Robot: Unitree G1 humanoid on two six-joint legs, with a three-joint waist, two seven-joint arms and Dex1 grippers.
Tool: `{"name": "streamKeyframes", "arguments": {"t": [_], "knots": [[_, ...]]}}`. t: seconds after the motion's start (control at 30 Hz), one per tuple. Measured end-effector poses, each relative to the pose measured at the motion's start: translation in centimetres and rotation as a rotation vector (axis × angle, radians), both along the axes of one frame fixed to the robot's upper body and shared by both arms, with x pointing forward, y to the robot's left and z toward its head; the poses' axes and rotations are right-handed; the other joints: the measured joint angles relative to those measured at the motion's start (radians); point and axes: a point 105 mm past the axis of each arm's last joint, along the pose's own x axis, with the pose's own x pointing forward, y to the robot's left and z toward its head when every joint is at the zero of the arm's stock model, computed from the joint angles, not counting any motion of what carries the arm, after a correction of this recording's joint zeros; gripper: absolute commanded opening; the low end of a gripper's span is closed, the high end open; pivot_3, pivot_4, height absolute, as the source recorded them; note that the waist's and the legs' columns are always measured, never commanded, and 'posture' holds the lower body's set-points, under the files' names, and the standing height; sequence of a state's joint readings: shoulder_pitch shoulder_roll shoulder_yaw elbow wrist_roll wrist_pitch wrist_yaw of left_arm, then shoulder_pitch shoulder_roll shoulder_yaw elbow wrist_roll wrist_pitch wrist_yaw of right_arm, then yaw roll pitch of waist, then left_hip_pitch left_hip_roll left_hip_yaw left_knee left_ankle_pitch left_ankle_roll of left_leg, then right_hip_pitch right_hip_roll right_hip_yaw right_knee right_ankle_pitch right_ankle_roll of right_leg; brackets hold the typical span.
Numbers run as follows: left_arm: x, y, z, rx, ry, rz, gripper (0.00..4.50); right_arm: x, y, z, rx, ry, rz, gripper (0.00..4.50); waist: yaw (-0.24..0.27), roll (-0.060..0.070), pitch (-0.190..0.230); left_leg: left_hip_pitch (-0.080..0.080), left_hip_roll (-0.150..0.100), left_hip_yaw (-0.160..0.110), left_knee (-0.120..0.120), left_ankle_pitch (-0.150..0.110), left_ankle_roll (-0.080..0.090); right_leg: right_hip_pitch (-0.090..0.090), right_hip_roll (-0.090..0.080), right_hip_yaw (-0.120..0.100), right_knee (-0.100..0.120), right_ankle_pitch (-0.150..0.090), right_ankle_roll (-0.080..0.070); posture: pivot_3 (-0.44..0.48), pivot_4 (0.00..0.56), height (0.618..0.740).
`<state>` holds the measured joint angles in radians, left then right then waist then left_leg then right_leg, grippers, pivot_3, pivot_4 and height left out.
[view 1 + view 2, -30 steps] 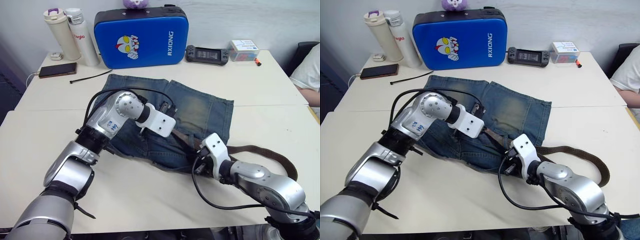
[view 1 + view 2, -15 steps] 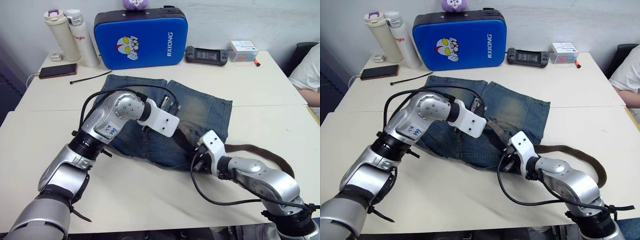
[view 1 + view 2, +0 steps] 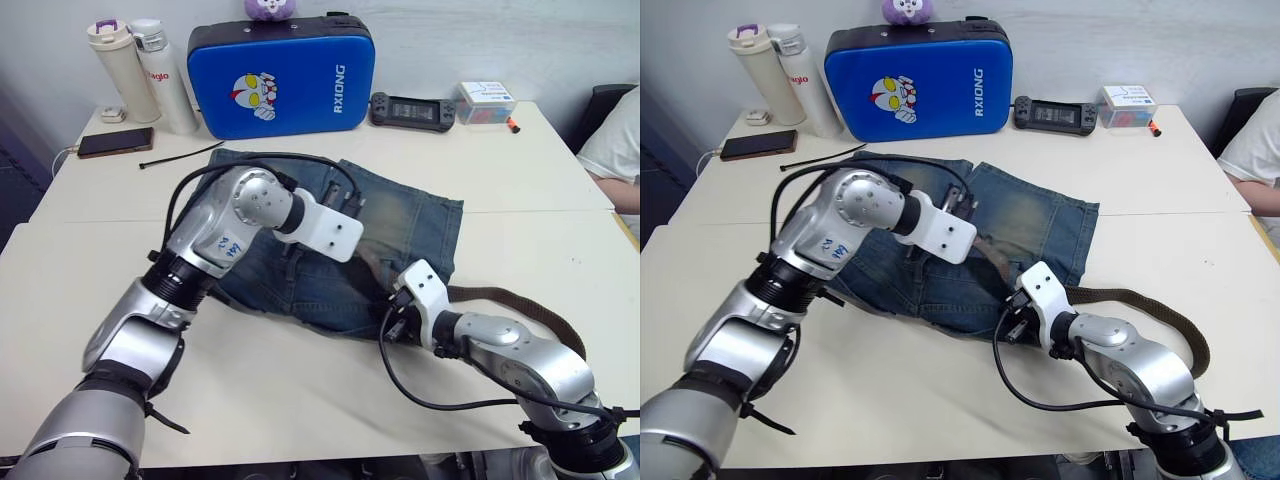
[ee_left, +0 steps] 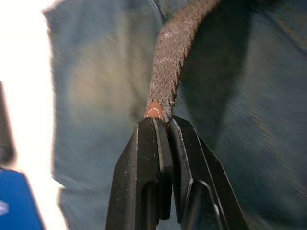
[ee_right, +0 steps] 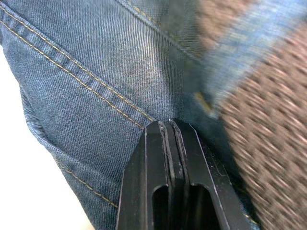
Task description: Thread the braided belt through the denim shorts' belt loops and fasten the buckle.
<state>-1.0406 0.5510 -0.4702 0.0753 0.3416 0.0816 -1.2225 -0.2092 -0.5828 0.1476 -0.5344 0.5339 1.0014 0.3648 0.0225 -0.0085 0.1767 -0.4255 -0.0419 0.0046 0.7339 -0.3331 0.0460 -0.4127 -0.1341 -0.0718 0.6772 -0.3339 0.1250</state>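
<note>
The left claw [image 4: 162, 125] was clenched on the tan-capped tip of the belt [image 4: 169, 62], holding the strap slack above the shorts [image 3: 300, 275], probably to feed it toward a loop. From that tip the belt ran back across the denim to the right claw [image 5: 168, 127], which was pinched shut on a fold of the shorts' fabric, seemingly to pin the garment. Beyond the right claw the belt trailed in a curve over the counter [image 3: 300, 380].

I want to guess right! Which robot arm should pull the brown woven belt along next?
Probably the left. The left gripper is shut on the tan tip of the dark brown braided belt, over the faded blue denim shorts. The right gripper pinches the denim at the waistband.
</note>
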Motion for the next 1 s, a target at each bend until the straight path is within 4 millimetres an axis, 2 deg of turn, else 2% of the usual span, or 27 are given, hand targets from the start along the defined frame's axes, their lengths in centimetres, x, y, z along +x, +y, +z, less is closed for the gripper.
{"name": "streamKeyframes", "arguments": {"t": [0.2, 0.27, 0.43, 0.53, 0.6, 0.63, 0.67, 0.7, 0.9, 1.0], "knots": [[-1.4, 1.3, 1.1, 0.001, 0.067, 0.083, 0.02, 0.0, 0.0, -0.2, 0.007, 0.003, -0.001, 0.0, 0.0, 0.0, 0.0, 0.001, 0.0, 0.0, 0.0, 0.0, 0.0, 0.001, 0.0, 0.006, 0.0, 0.0, 0.0, 0.0, 0.15, 0.664], [-1.7, 1.6, 0.9, -0.003, 0.089, 0.101, 0.02, 0.0, 0.0, -0.2, 0.01, 0.002, 0.002, 0.0, 0.0, 0.0, 0.0, 0.001, 0.0, 0.0, 0.0, 0.0, 0.0, 0.001, 0.0, 0.007, 0.0, 0.0, 0.0, 0.0, 0.15, 0.664], [-2.5, 4.0, 0.6, 0.013, 0.13, 0.178, 0.02, 0.0, 0.1, -0.2, 0.013, 0.003, 0.009, 0.0, 0.0, 0.0, 0.0, 0.002, 0.0, 0.0, -0.001, 0.0, 0.0, 0.001, 0.0, 0.007, 0.0, 0.0, -0.001, 0.0, 0.15, 0.664], [-3.0, 4.9, -0.7, -0.004, 0.18, 0.221, 0.02, 0.1, -0.1, -0.3, 0.009, 0.007, 0.012, 0.0, 0.0, -0.002, -0.002, 0.003, 0.0, 0.0, -0.001, 0.0, 0.0, 0.002, 0.0, 0.007, -0.001, 0.0, -0.001, 0.0, 0.15, 0.664], [-3.4, 5.2, -1.9, -0.028, 0.232, 0.254, 0.81, 0.1, -0.1, -0.3, 0.006, 0.008, 0.015, 0.0, 0.001, -0.003, -0.003, 0.003, 0.0, -0.001, 0.0, 0.0, 0.0, 0.002, 0.0, 0.007, -0.001, 0.0, -0.001, 0.0, 0.15, 0.664], [-3.4, 5.2, -2.2, -0.057, 0.263, 0.276, 1.02, 0.2, -0.3, -0.2, 0.002, 0.005, 0.015, 0.0, 0.002, -0.003, -0.003, 0.003, 0.0, -0.001, 0.0, 0.0, 0.0, 0.002, 0.0, 0.007, -0.001, 0.0, -0.001, 0.0, 0.15, 0.664], [-3.4, 5.2, -2.3, -0.088, 0.292, 0.294, 1.55, 0.2, -0.4, -0.1, -0.002, 0.003, 0.016, 0.0, 0.003, -0.003, -0.003, 0.003, 0.0, -0.001, 0.0, 0.0, 0.0, 0.002, 0.0, 0.007, -0.001, 0.0, -0.001, 0.0, 0.15, 0.664], [-3.5, 5.2, -2.2, -0.114, 0.313, 0.306, 1.87, 0.2, -0.5, 0.0, -0.007, 0.003, 0.021, 0.0, 0.003, -0.003, -0.003, 0.002, 0.0, -0.002, 0.0, 0.0, 0.0, 0.002, -0.001, 0.007, -0.001, 0.0, -0.001, 0.0, 0.15, 0.664], [-3.1, 5.7, 0.7, -0.263, 0.364, 0.351, 4.46, -0.2, -2.0, 0.8, -0.051, 0.01, 0.071, 0.0, 0.008, -0.002, -0.002, -0.001, -0.003, -0.006, 0.0, -0.001, 0.0, 0.001, -0.002, 0.007, -0.002, 0.0, -0.001, 0.0, 0.15, 0.664], [-2.5, 6.4, 2.0, -0.335, 0.387, 0.385, 4.46, -1.1, -3.3, 1.2, -0.074, 0.053, 0.099, 0.0, 0.006, -0.001, -0.001, -0.003, -0.004, -0.007, -0.001, -0.001, 0.001, 0.001, -0.002, 0.006, -0.003, 0.0, -0.001, 0.0, 0.15, 0.664]]}}
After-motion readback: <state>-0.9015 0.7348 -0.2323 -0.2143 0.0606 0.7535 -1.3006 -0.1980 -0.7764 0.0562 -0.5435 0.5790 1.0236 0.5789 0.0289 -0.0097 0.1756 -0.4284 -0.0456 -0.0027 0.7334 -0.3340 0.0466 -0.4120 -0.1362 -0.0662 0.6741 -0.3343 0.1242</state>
